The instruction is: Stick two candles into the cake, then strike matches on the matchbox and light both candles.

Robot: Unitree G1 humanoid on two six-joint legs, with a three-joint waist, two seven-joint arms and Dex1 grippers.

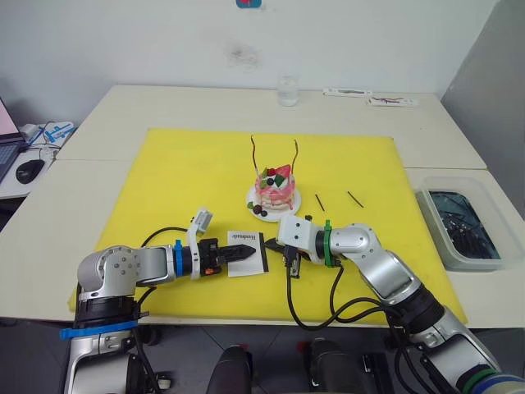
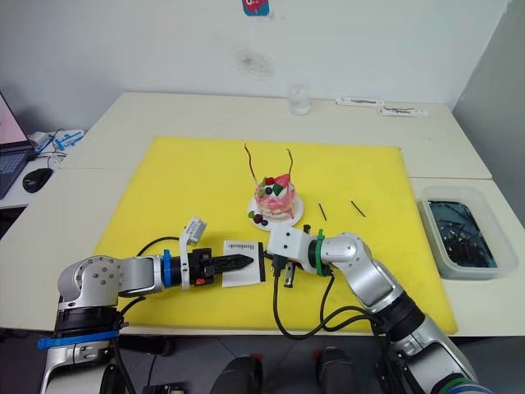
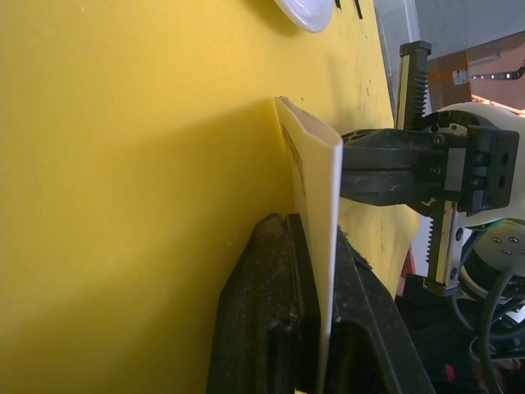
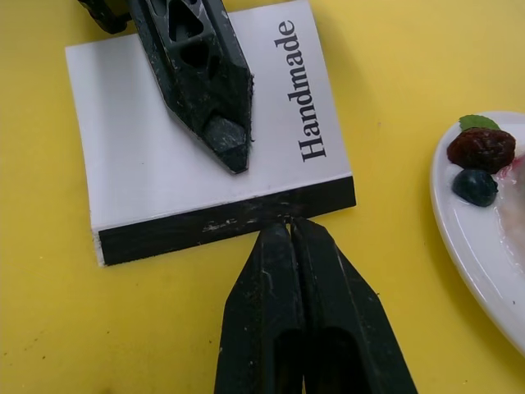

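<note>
White tables [image 1: 164, 107] pushed together against a white wall, with a yellow mat [image 1: 180, 189] laid over the near one. Grey bin [image 1: 459, 226] sits off the mat's right edge, a glass [image 1: 287, 90] at the far side. Cake [image 1: 274, 190] stands on its white plate mid-mat, two candles [image 1: 253, 156] upright in it. Matchbox [image 4: 205, 148] is held just above the mat in front of the cake, black strip facing right. Left gripper [image 1: 238, 252] is clamped on the matchbox, one finger over its top face. Right gripper [image 4: 289, 226] has its fingers pressed together, tips touching the black strip; whether they pinch a match, can't tell. Two matches [image 1: 320, 201] lie on the mat right of the cake.
</note>
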